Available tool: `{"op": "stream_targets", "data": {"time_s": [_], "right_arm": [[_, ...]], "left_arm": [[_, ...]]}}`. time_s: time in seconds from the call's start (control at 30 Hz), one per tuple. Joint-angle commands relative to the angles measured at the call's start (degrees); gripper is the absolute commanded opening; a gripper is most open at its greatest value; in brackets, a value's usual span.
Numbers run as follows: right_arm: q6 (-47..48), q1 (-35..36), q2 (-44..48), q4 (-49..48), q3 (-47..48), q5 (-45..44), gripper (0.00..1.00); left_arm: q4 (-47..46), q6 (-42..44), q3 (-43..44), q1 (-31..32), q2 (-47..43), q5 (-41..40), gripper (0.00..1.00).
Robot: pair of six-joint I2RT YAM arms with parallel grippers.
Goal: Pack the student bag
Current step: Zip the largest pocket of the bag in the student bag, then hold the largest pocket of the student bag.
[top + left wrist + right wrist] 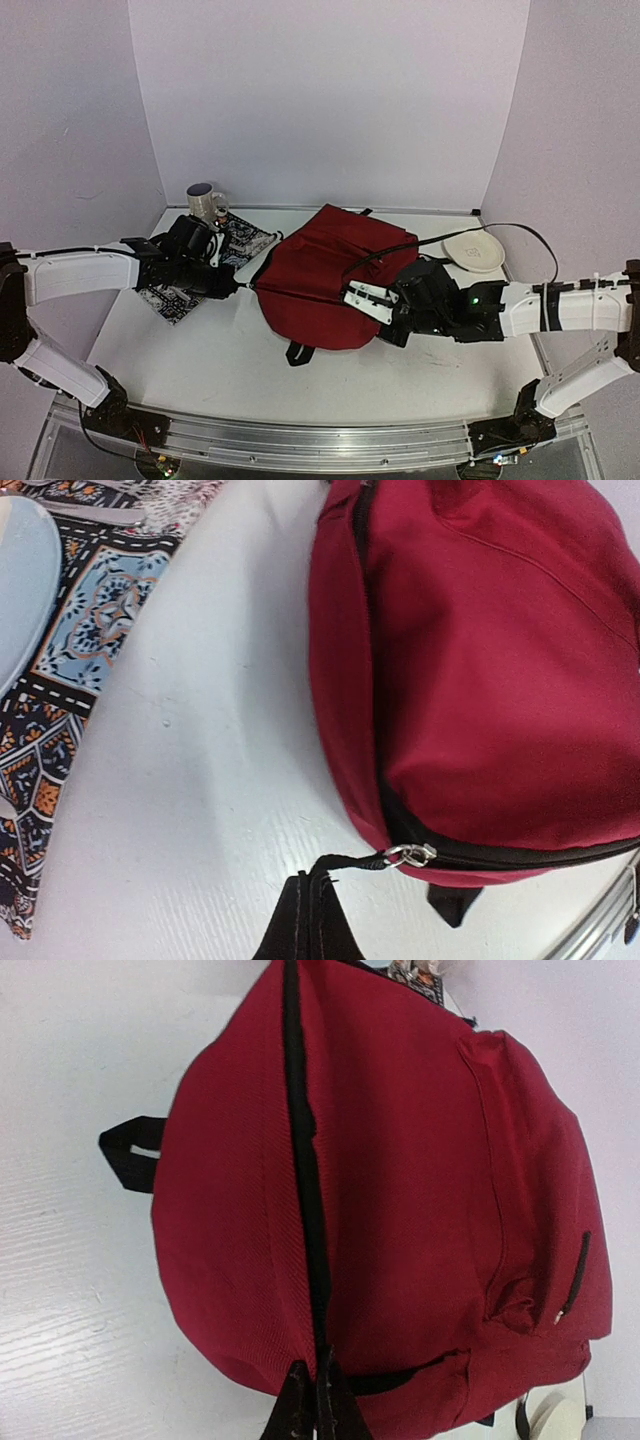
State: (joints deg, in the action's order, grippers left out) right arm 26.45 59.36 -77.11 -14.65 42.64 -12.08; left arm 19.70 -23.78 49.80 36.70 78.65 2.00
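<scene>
Large dark red soft fabric backpack (330, 280), the student bag, lying flat at the middle of the white table (200, 350). Rounded and bulging, finely woven, with a black zip line (300, 1160) running along its curve and a short pocket zip near one edge. Small black webbing loop (297, 353) poking out from the bag's near edge. Painted, faintly wood-grained board beneath the bag.

Left of the bag: a flat patterned cloth mat (200, 270) in black, orange and pale blue, just beside the bag's left edge. Beyond that mat, farther from the bag, a glazed mug (205, 203) with a dark rim. Right of the bag and a little behind it, a round white plate (473, 250), with a thin black cable arching from my right arm over the bag's far side.

Left gripper (238, 288) reaching in low and level from the bag's left, fingers pressed together, pinching a black fabric zip pull (345, 862) tied to a small metal slider (410, 856) at the bag's left edge; pull drawn taut.

Right gripper (352, 296) stretched in from the bag's right, forearm nearly horizontal, wrist above the bag's right side. Fingertips (298, 1405) closed tight together right on the black zip line; cannot tell whether anything is caught between them.
</scene>
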Motion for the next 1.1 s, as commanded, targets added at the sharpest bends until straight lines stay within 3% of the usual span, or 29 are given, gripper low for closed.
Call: {"op": "stream_targets", "data": {"time_s": [0.0, 0.17, 0.27, 0.37, 0.63, 1.07], "right_arm": [[-5.0, -6.2, 2.7, 3.8, -1.3, -8.8, 0.00], [-8.0, -12.7, 3.2, 2.3, -0.9, -9.8, 0.00], [-8.9, -12.6, 4.7, 2.8, 0.0, -2.7, 0.05], [-8.6, -9.8, 6.6, 2.8, -0.5, 2.9, 0.22], [-7.3, 0.4, 4.1, 3.6, 3.6, 3.4, 0.64], [-1.9, 3.4, -11.1, -2.7, 13.5, 6.2, 0.63]], "left_arm": [[0.7, 1.8, 0.4, -1.4, 1.3, -1.3, 0.00], [-3.5, 0.4, 0.1, 6.9, -0.5, 6.5, 0.00], [-7.2, -2.5, 0.2, 10.8, -0.5, 11.1, 0.00], [-10.5, -3.9, 1.4, 13.7, -0.4, 13.0, 0.00], [-12.8, -4.3, 5.7, 17.8, 1.9, 16.0, 0.00], [-14.6, -5.2, 7.0, 21.7, 0.6, 17.8, 0.00]]}}
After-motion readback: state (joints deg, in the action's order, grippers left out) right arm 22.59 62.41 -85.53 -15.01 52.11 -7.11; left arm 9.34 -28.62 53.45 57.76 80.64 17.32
